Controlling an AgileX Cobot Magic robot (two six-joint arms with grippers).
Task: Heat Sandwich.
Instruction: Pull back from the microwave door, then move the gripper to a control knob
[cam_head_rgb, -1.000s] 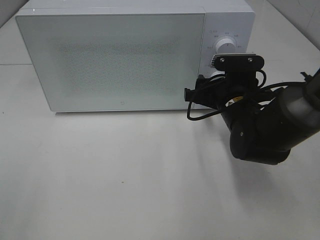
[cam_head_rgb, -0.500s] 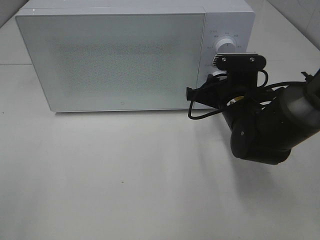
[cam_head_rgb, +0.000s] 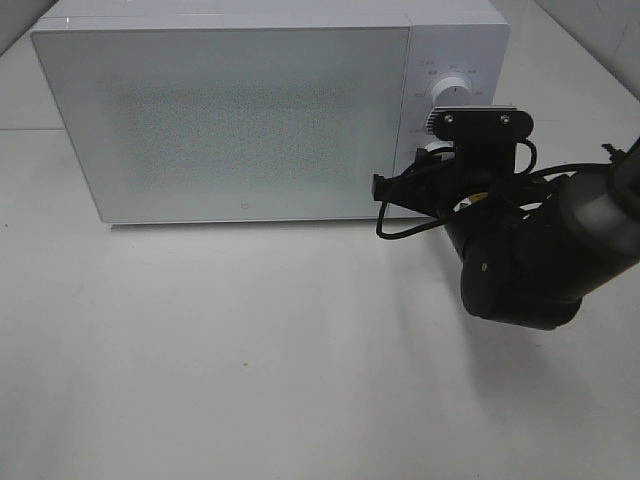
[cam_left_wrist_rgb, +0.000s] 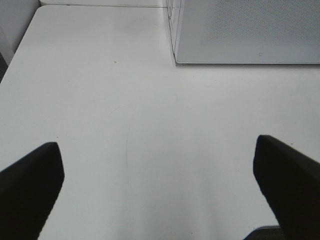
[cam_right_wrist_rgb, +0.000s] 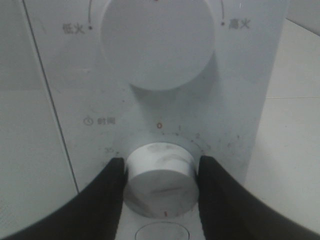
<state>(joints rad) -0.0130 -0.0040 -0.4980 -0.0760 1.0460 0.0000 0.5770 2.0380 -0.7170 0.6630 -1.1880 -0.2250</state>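
Observation:
The sandwich is out of view. The white microwave (cam_head_rgb: 230, 110) stands at the back of the table with its frosted door shut. My right gripper (cam_right_wrist_rgb: 160, 172) is shut on the lower timer knob (cam_right_wrist_rgb: 160, 185), one black finger (cam_right_wrist_rgb: 107, 182) against each side of it. The knob carries a red mark at its lower edge. In the exterior view the right gripper (cam_head_rgb: 432, 152) is at the control panel, mostly hidden behind its wrist camera mount. My left gripper (cam_left_wrist_rgb: 157, 167) hangs open over bare table in front of the microwave's left corner (cam_left_wrist_rgb: 240, 35).
A larger power knob (cam_head_rgb: 452, 92) sits above the timer knob, also in the right wrist view (cam_right_wrist_rgb: 157, 42). A round button (cam_right_wrist_rgb: 161, 234) lies just below the timer knob. The white table (cam_head_rgb: 250, 350) stretches in front of the microwave.
The right wrist shifted slightly right toward the control panel between one second and half a second ago. It has stayed still since.

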